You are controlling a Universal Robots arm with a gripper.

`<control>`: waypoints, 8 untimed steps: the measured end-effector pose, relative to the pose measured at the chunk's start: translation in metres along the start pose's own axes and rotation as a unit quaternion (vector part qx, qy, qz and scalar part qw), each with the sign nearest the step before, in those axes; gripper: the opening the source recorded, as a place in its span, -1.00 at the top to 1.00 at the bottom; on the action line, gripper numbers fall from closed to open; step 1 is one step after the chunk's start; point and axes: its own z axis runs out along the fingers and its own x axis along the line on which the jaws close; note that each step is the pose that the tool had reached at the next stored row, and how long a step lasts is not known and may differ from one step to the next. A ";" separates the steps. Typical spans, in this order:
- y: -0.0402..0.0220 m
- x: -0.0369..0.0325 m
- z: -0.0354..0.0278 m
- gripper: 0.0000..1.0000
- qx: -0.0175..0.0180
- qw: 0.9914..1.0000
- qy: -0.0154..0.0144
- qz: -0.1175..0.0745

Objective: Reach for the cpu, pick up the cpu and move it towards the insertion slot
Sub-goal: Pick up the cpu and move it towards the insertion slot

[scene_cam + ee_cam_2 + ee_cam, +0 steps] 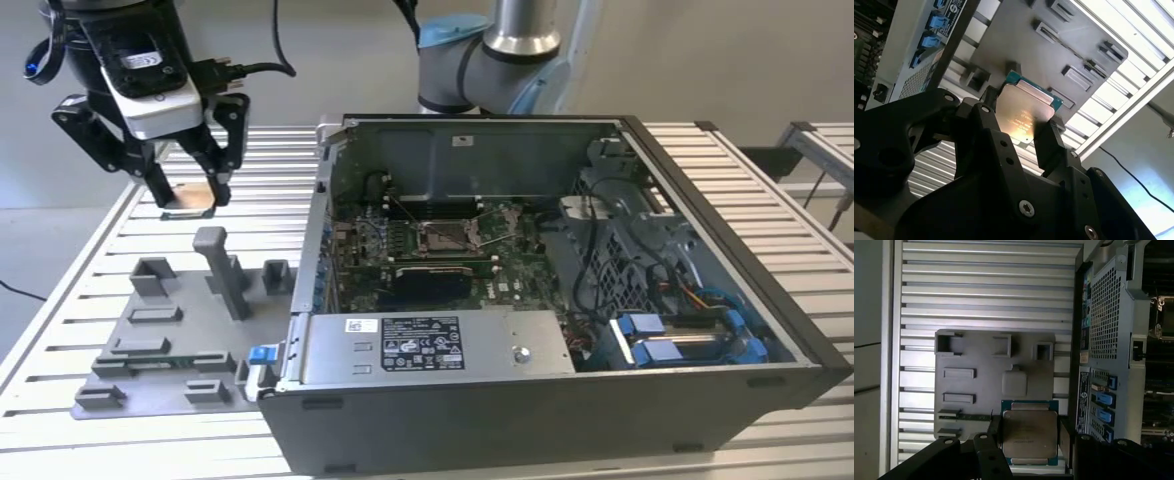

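Observation:
My gripper point(190, 190) hangs above the table's far corner on the exterior view's left, beyond the grey fixture plate. It is shut on the cpu point(191, 201), a thin square with a silvery top and green edge. In both wrist views the cpu point(1026, 111) point(1029, 432) sits flat between the black fingers point(1049, 137), clear of the plate below. The insertion slot point(445, 237), a shiny square socket with a wire lever, lies on the green board inside the open computer case, well off to the exterior view's right of the gripper.
The grey fixture plate point(160, 330) carries several upright blocks and flat holders. The open computer case point(534, 420) has tall walls, a silver power supply point(427, 345) at its near side and blue drive clips point(667, 340). The slatted aluminium table point(200, 135) surrounds both.

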 end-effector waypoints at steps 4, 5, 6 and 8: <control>0.0000 -0.0049 0.0000 1.00 0.000 1.000 0.000 0.000; -0.0001 -0.0063 0.0000 1.00 0.000 1.000 0.000 0.000; -0.0001 -0.0076 0.0000 1.00 0.000 1.000 0.000 0.000; -0.0001 -0.0107 0.0000 1.00 0.000 1.000 0.000 0.000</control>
